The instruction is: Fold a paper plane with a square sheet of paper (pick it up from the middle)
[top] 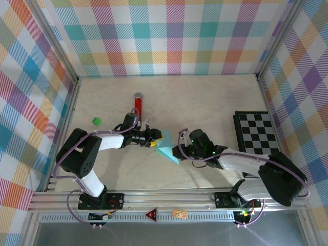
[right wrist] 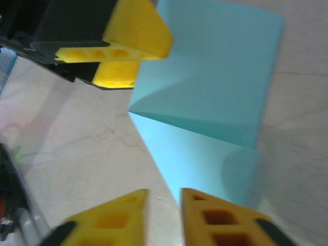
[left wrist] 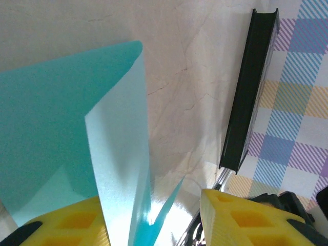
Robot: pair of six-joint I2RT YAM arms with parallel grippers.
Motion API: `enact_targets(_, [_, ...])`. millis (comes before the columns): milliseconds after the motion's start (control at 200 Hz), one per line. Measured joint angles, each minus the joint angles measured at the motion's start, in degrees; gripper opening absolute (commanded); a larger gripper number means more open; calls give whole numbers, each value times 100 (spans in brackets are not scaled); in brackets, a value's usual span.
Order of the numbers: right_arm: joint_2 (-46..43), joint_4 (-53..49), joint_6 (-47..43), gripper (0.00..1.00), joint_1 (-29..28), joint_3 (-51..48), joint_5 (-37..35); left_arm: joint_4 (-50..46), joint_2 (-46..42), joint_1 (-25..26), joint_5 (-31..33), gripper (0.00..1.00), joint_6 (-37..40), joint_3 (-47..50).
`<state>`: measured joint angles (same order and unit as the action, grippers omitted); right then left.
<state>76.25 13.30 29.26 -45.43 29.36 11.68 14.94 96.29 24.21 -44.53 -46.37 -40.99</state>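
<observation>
Two loose items left of work zone: green cube (top: 96,121) and red glittery tube (top: 137,106), both apart from sheet. Left gripper (top: 156,138): jaws part-open, cyan paper sheet (top: 166,149) standing between fingers, folded edges raised, gap on one side. Right gripper (top: 178,152): jaws nearly closed, sheet corner at fingertips, grip indeterminate. Checkered board (top: 256,132) well apart at right; bare table (top: 205,100) between and beyond.

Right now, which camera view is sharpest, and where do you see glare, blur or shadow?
Top external: sharp and evenly lit, the paper clear. Left wrist: strong white glare low on the paper's upright fold, foreground soft. Right wrist: blurred overall, the paper throwing a soft shadow on the table to its right.
</observation>
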Motion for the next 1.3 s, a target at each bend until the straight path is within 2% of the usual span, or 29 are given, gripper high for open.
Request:
enact_targets(155, [688,-74,267,16,2,293,483,-2,0,0,0,42,13,-20])
enact_targets(360, [951,-352,459,14,17,343,601,2,9,0,9,42,9,-20])
enact_targets(495, [1172,-352,647,14,264,284,787,2,92,0,7,42,-24,-22])
enact_targets(650, [1296,-216,804,15,485,127,979,26,177,0,2,42,-79,-31])
enact_targets(1035, [1386,-136,822,17,535,127,1165,44,225,2,22,40,-96,-55])
enact_targets(1300, [1364,-238,756,18,533,160,1088,74,363,11,22,32,-133,-96])
